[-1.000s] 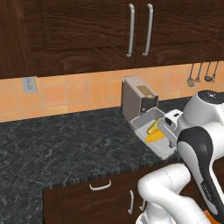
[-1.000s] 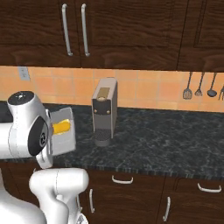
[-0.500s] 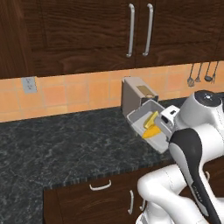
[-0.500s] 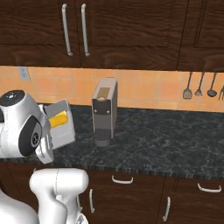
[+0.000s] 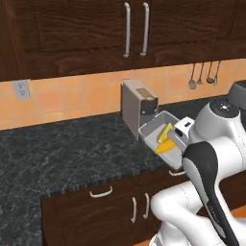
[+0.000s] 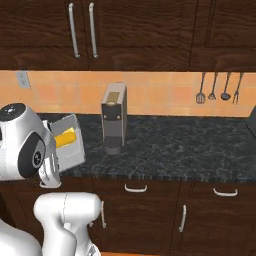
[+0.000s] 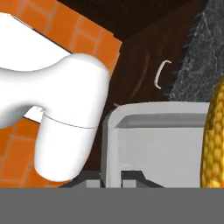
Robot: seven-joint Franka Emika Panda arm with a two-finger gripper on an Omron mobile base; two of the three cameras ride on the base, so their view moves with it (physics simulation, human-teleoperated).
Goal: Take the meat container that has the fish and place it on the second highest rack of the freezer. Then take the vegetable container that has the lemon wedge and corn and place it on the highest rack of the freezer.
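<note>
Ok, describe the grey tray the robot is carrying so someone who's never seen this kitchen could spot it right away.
Find the dark speckled counter under the orange tile wall, then the tall grey coffee machine standing on it. Just beside that machine, at the counter's front edge, the gripper holds a shallow light-grey tray tilted in the air, with a yellow corn cob inside.

A home kitchen is shown, rendered rather than filmed. A dark speckled stone counter (image 6: 190,145) is set over dark wooden base cabinets (image 6: 200,210) with curved white pulls, and upper cabinets (image 5: 96,38) of the same wood with long bar handles are hung above. An orange tiled backsplash (image 6: 155,92) is fitted between them, with a wall socket (image 5: 21,89) in it. A grey coffee machine (image 6: 113,117) is stood on the counter, and 4 cooking utensils (image 6: 218,89) are hung on the tiles.
</note>
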